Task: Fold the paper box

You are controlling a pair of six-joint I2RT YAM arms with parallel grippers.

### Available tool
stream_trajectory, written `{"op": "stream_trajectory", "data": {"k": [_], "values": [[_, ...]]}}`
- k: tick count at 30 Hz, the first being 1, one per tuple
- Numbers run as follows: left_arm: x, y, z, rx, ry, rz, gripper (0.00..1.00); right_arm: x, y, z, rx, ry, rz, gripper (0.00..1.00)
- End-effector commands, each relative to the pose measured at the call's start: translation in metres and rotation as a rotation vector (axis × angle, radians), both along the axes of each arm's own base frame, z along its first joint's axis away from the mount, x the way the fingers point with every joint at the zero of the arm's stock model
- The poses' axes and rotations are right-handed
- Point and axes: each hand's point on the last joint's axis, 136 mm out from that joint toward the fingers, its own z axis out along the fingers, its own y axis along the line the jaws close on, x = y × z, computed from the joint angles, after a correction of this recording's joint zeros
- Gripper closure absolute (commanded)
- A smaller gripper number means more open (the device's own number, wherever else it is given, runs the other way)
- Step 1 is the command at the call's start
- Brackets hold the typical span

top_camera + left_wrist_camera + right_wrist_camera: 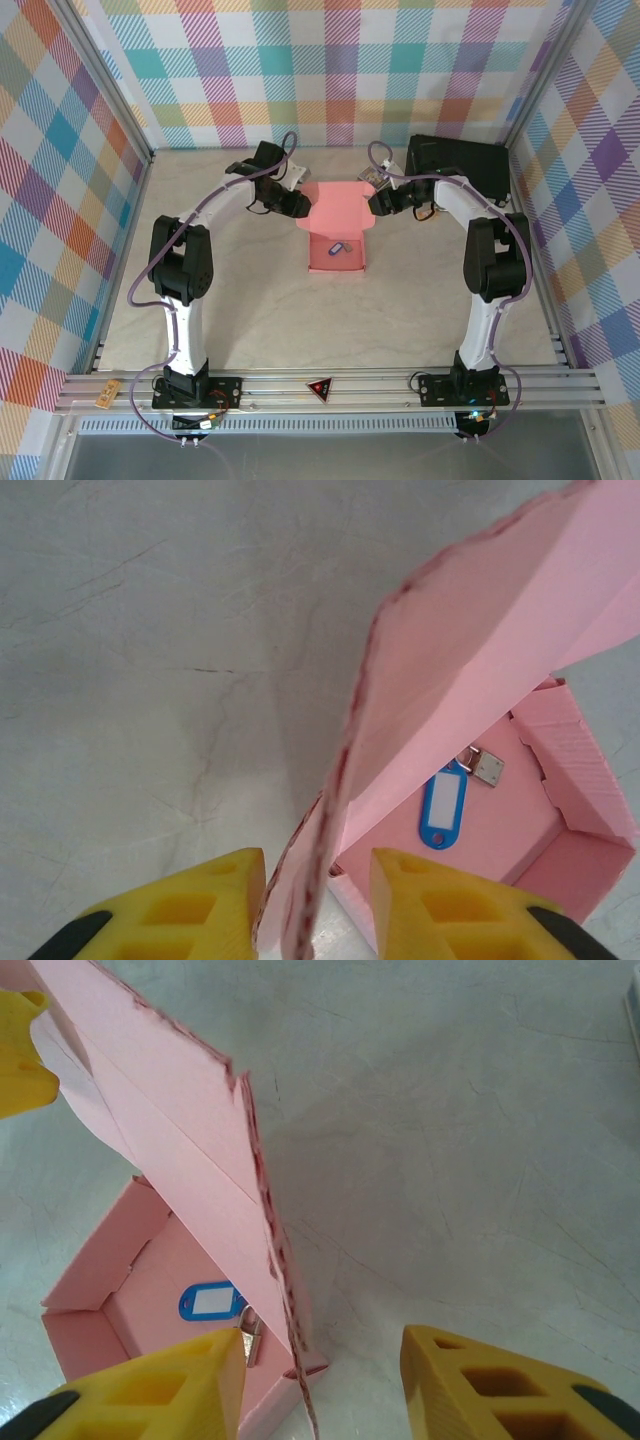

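No legible text, number or brand. Blue plastic key tag (443, 810) inside the salmon-pink cardboard box (480, 660): white label insert, blank. Small black plate (320, 388) on the aluminium front rail (400, 380), lower centre of the top view: red triangular mark, no characters readable.

We see the paper box (480, 650) as matt pink cardboard with rough cut edges. Inside it lies a glossy blue plastic key tag (443, 809); beneath it, the table (150, 680) looks smooth and faintly marbled.
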Motion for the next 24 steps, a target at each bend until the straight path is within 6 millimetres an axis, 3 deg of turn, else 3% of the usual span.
{"op": "stream_trajectory", "data": {"k": [1, 14, 24], "values": [[0.009, -0.002, 0.009, -0.029, -0.017, -0.001, 0.69, 0.0, 0.01, 0.004, 0.033, 0.009, 0.036, 0.57], [0.009, -0.003, 0.014, -0.04, -0.016, 0.009, 0.84, 0.0, 0.014, 0.006, -0.028, -0.017, 0.036, 0.73], [0.008, 0.002, 0.02, -0.03, -0.049, 0.026, 0.86, 0.001, 0.004, 0.008, -0.13, -0.068, -0.001, 0.71]]}}
